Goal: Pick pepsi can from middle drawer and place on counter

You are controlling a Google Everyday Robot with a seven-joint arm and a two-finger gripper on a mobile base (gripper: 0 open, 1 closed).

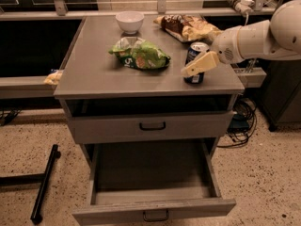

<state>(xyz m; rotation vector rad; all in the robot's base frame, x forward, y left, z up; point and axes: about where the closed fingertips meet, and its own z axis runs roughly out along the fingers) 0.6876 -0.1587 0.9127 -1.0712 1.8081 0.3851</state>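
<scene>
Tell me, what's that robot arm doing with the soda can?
The robot's gripper is right at the pepsi can, which stands upright on the counter near its front right corner. The middle drawer below is pulled out, with no can in it. A white bowl and a green bag sit on the counter too.

Speckled beige floor spreads below. A black stand lies at 8 o'clock, tangled cables at 3 o'clock, a metal rail at 12. The gripper sits at 2 o'clock.
</scene>
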